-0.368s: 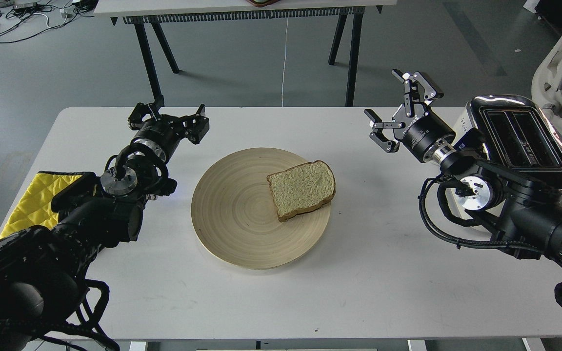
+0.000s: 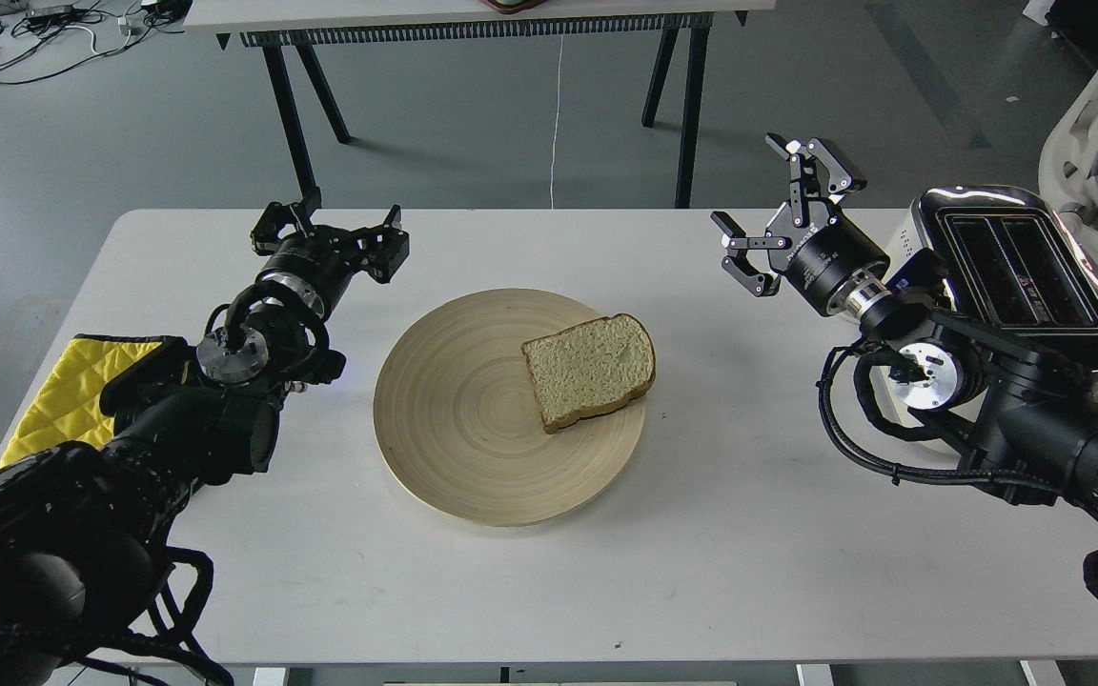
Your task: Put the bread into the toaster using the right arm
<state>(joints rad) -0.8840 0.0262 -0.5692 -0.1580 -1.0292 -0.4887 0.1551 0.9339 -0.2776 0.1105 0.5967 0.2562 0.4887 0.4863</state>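
Observation:
A slice of bread (image 2: 589, 370) lies flat on the right side of a round wooden plate (image 2: 454, 410) in the middle of the white table. The toaster (image 2: 1021, 272), cream with a chrome top and two empty slots, stands at the table's right edge, partly hidden by my right arm. My right gripper (image 2: 778, 210) is open and empty, raised above the table between the plate and the toaster, up and to the right of the bread. My left gripper (image 2: 330, 233) is open and empty, over the table left of the plate.
A yellow quilted cloth (image 2: 63, 391) lies at the table's left edge under my left arm. A second table (image 2: 473, 19) stands behind, across a strip of grey floor. A white chair (image 2: 1097, 114) stands behind the toaster.

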